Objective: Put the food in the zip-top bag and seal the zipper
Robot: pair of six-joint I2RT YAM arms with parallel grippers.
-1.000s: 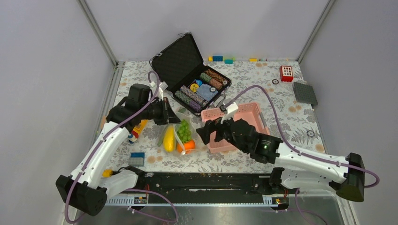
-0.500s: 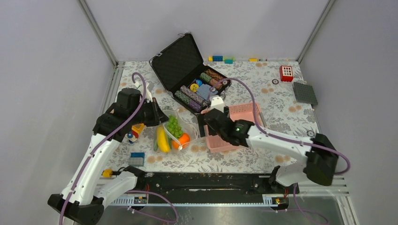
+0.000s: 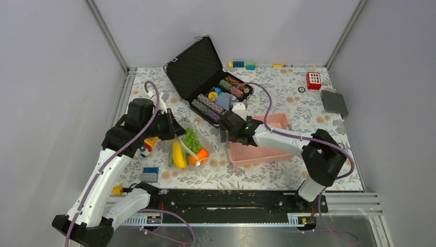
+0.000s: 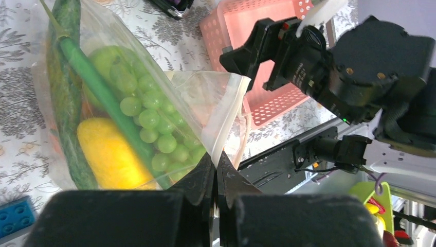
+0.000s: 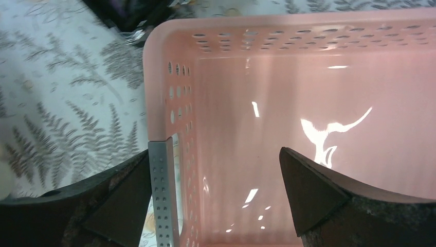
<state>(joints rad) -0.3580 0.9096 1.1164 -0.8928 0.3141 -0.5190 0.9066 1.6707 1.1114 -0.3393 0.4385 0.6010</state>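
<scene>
1. Grey walls close in a floral-patterned surface (image 3: 288, 90), with both arm bases bolted at its near edge
2. Left of centre on that surface lies the zip-top bag (image 3: 201, 138), just beside the pink basket (image 3: 257, 153), with its mouth gaping toward the basket
3. Through the clear plastic show the green grapes (image 3: 192, 140), the yellow banana (image 3: 178, 154), the orange pumpkin (image 3: 201, 154) and the long green pod (image 3: 170, 157)
4. From the left wrist view, a larger round green apple (image 4: 104, 57) sits behind the grapes, inside the bag too
5. The zipper (image 4: 230, 110) shows as a pale strip along the mouth edge, unsealed, and it runs down toward the left arm's fingertips
6. The left gripper (image 4: 216, 165) is closed tight and pinches the bag's mouth edge between its two fingers
7. The right gripper (image 5: 215, 154) stands wide and holds nothing; it hangs over the basket's left end
8. One of its fingers (image 5: 110, 198) is outside the basket's wall and the other is over the basket's inside; whether either touches the plastic cannot be told
9. Beyond the bag an open black case (image 3: 198, 64) holds striped chip rolls (image 3: 208, 105)
10. A red block (image 3: 313, 80) and a grey studded plate (image 3: 334, 102) lie at the far right, well apart from the bag
11. A blue block (image 3: 150, 171) sits near the left arm
</scene>
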